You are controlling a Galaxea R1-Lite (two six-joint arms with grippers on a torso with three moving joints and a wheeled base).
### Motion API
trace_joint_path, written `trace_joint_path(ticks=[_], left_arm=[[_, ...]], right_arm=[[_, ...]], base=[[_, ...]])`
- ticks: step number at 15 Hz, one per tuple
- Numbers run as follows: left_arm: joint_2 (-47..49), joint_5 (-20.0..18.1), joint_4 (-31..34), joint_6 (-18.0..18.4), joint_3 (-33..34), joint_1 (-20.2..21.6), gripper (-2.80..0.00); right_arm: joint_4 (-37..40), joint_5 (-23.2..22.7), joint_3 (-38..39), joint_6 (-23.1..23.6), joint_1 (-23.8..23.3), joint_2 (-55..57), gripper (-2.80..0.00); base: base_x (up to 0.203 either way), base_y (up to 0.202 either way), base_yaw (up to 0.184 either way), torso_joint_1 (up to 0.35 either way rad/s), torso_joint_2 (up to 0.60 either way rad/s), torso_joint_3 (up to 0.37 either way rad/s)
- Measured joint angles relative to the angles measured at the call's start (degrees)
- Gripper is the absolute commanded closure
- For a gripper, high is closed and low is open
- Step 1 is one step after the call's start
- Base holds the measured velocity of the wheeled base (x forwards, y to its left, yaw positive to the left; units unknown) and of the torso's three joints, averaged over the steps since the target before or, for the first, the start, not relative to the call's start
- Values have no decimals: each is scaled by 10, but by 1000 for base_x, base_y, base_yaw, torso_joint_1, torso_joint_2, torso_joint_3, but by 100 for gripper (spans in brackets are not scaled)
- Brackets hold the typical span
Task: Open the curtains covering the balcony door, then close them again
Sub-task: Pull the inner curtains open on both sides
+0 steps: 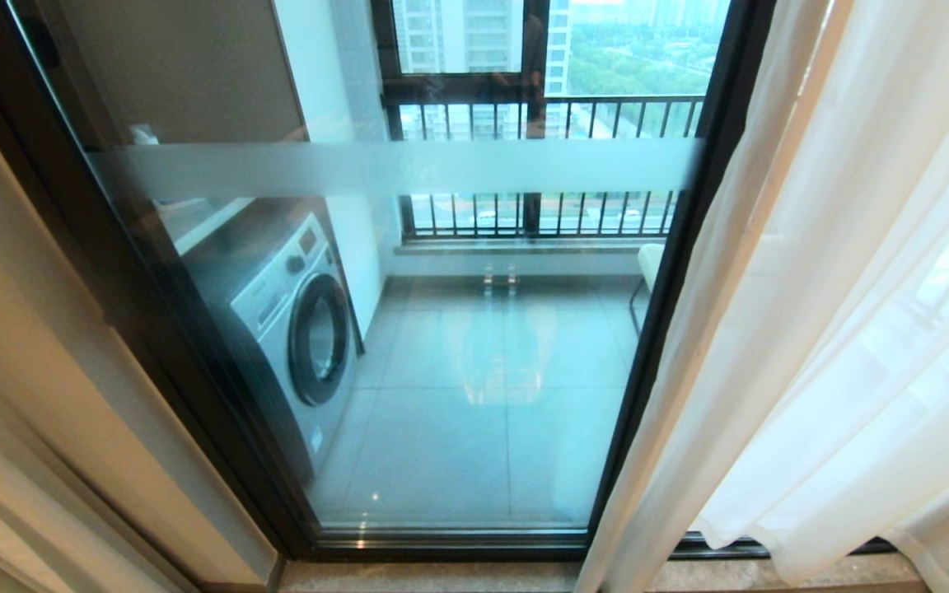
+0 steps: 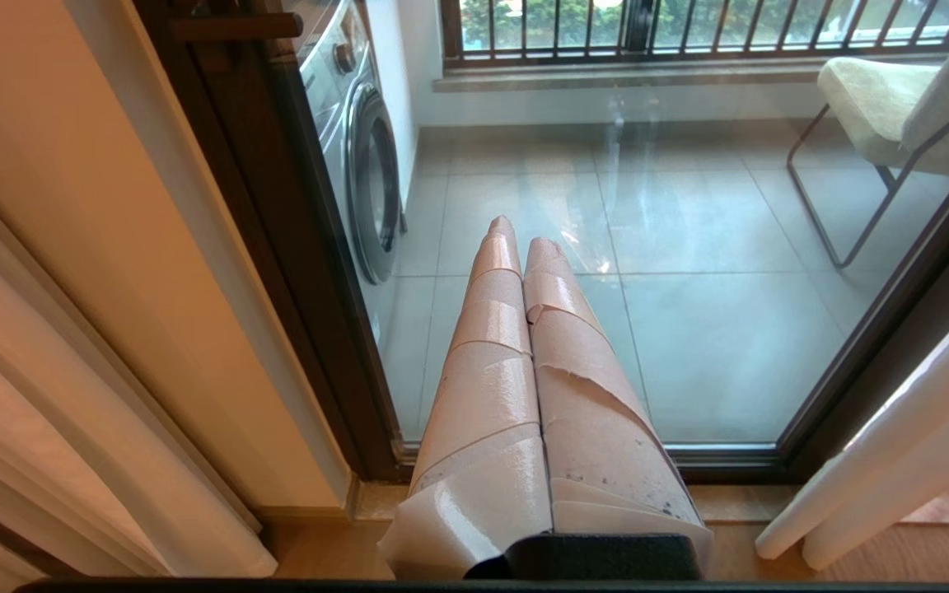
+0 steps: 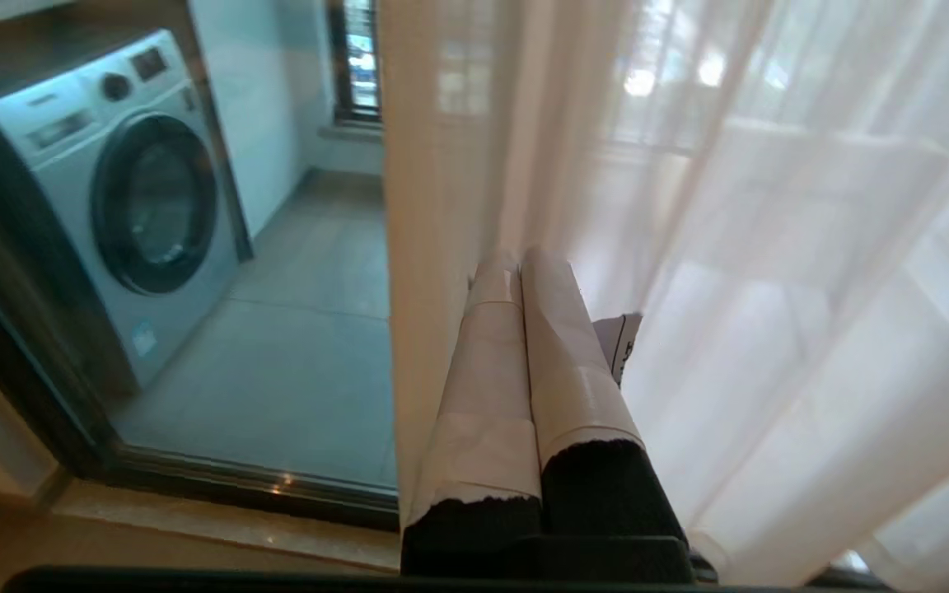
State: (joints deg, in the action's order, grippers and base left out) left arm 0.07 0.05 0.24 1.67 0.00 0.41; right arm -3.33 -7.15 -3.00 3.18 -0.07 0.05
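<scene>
One washing machine (image 1: 293,321) stands behind one uncovered glass panel of the balcony door (image 1: 458,346), which bears one frosted band (image 1: 392,169). One chair (image 2: 895,107) sits on the balcony. One sheer curtain (image 1: 837,313) hangs at the right. Two grippers show, each with two taped fingers (image 2: 483,362) pressed together.

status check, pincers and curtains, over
Left pincer shut, empty, facing the balcony door. Right pincer shut, tips at the curtains. Curtains bunched on the right, glass uncovered. Nothing in the way.
</scene>
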Motion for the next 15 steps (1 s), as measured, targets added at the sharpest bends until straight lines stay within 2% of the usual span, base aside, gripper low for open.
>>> trace_joint_path(ticks=[4,6,15], left_arm=[[0,0,0,0,0,0,0],[0,0,0,0,0,0,0],[0,0,0,0,0,0,0]], right_arm=[[44,-68,-69,25,0,19,0],[44,-87,-99,30,2,52,0],[35,-99,-278,48,68,321,0]], base=[[0,0,0,0,0,0],[0,0,0,0,0,0],[0,0,0,0,0,0]])
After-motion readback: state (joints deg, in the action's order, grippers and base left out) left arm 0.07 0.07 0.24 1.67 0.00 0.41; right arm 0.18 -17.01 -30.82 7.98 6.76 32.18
